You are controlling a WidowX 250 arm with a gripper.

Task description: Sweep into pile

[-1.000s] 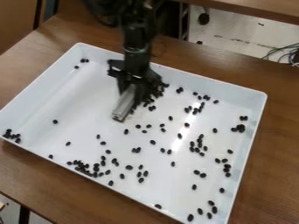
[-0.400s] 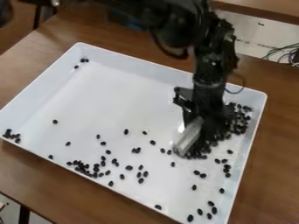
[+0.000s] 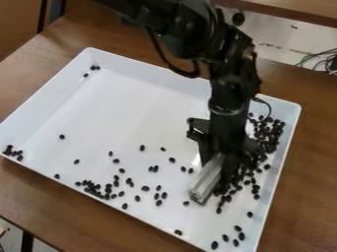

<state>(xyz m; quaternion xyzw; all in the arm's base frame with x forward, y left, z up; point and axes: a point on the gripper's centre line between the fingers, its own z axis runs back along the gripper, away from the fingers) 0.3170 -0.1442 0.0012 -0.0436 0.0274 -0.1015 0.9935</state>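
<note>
The gripper (image 3: 219,156) was clamped on a grey bar (image 3: 207,182) in the tray (image 3: 145,101), beside beans (image 3: 268,134) crowded along the tray's right edge in view.

Your small, oval black beans (image 3: 145,188) lie in the white tray (image 3: 131,65), massed most thickly along the view's right wall, with a smaller cluster by the near wall, a few in two left corners and others scattered singly. Your pale grey bar (image 3: 205,183) slants down among them, its lower end near the tray's floor.
</note>
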